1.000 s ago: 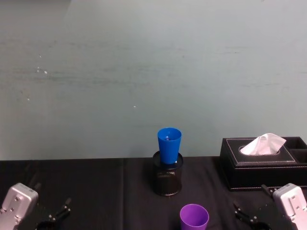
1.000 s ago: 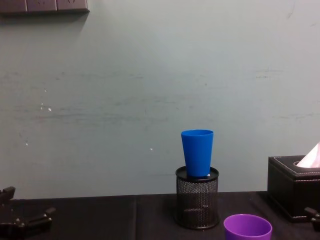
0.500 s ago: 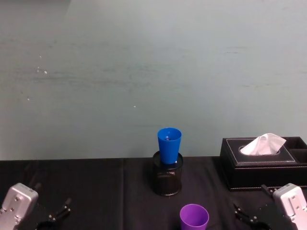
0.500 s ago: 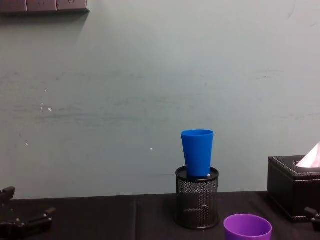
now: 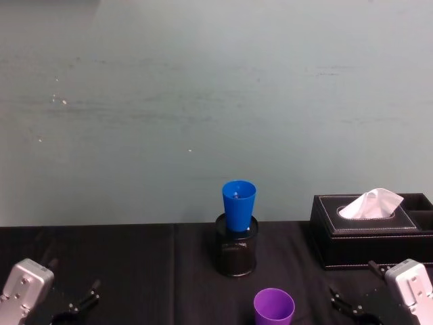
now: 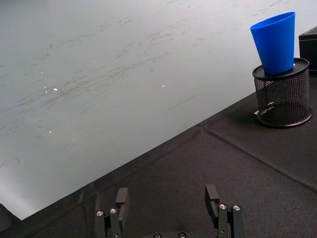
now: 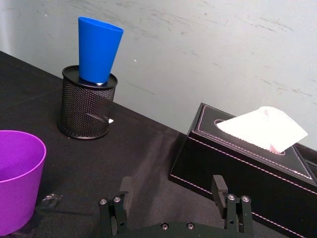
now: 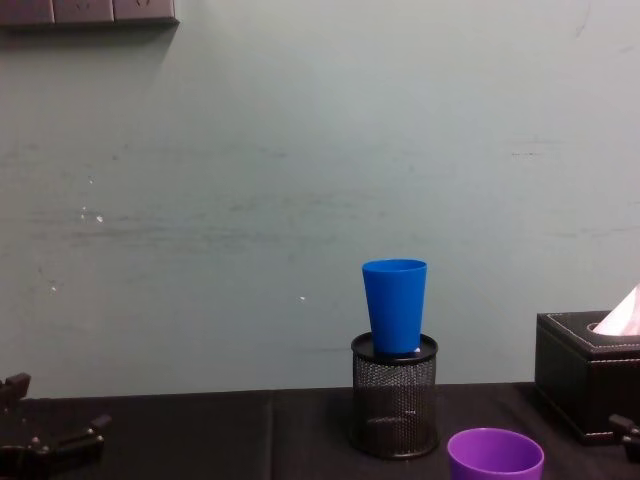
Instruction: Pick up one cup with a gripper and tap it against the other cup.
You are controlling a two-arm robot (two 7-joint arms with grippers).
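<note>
The purple cup (image 5: 274, 306) stands upright on the black cloth near the front edge, also seen in the chest view (image 8: 495, 455) and the right wrist view (image 7: 17, 178). Behind it, the blue cup (image 5: 238, 205) sits upright on top of an upturned black wire-mesh pen holder (image 5: 236, 254). My right gripper (image 7: 172, 183) hovers low and open to the right of the purple cup, with nothing between its fingers. My left gripper (image 6: 167, 194) is open and low at the front left (image 5: 76, 306), far from both cups.
A black tissue box (image 5: 369, 230) with a white tissue sticking out stands at the back right, just beyond the right gripper. A pale green wall closes the table's far side. Bare black cloth (image 5: 135, 264) stretches between the left gripper and the pen holder.
</note>
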